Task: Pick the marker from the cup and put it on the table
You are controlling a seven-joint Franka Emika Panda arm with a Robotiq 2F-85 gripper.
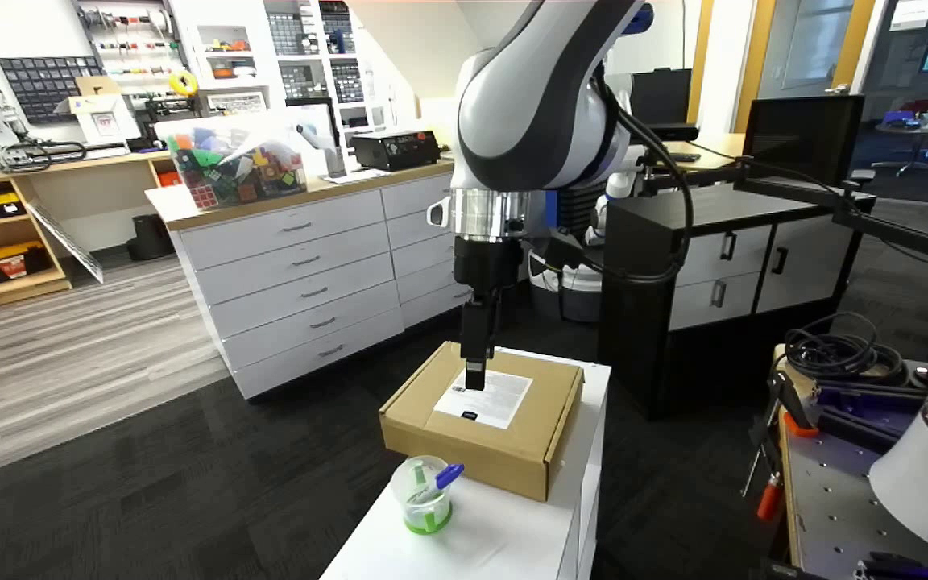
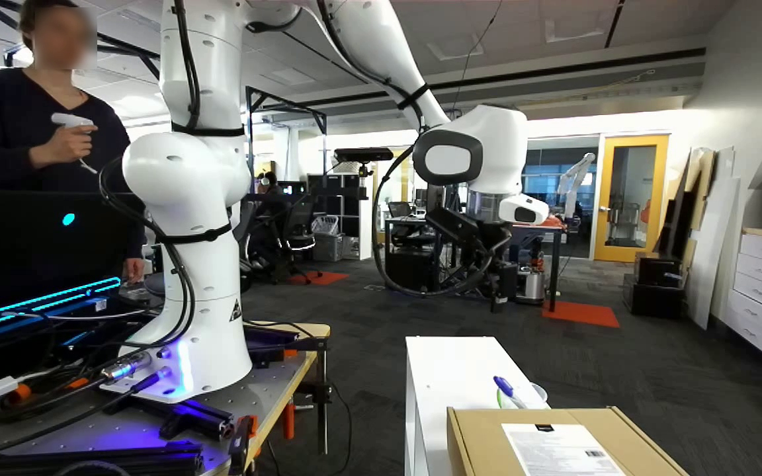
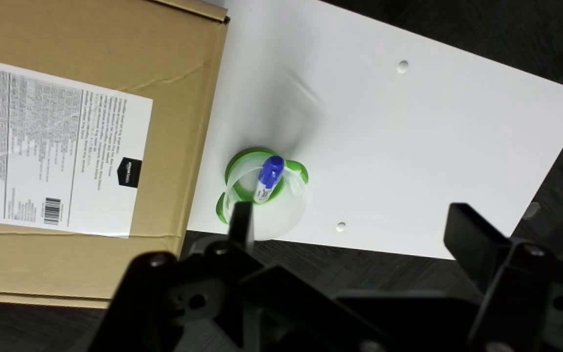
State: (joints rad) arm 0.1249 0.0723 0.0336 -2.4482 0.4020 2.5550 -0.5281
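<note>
White and grey, the arm (image 1: 544,113) arches over the scene with its wrist pointing straight down, a pose chosen, I'd say, to reach into something from above; well below the gripper (image 3: 351,220) runs the tabletop (image 3: 408,146), and, lower than the gripper and off to one side, sits the brown cardboard box (image 1: 472,453); now the gripper itself, fingers (image 3: 477,239) spread wide, nothing between them, ready by the look of it for a slim target; lower down, on the box's side of that gap, stands the green-and-clear cup (image 3: 281,211), upright, just beside the box with a strip of tabletop showing between; and inside it, there's the marker (image 3: 268,180), leaning, blue cap (image 3: 272,167) up and poking out, which looks a gift for a pinch from above; it isn't centred under the gap, though, so my read is a shift toward the box side, then down, with the lift and the laying on the tabletop all to come!

Now the awkward bits; in an exterior view the box hides most of the cup (image 2: 540,392), and from the wrist one finger covers a bit of it; the marker's lower tip I can't make out, nor its print; both exterior views crop the arm, and neither shows the finger spacing clearly; only the wrist view does.
</note>
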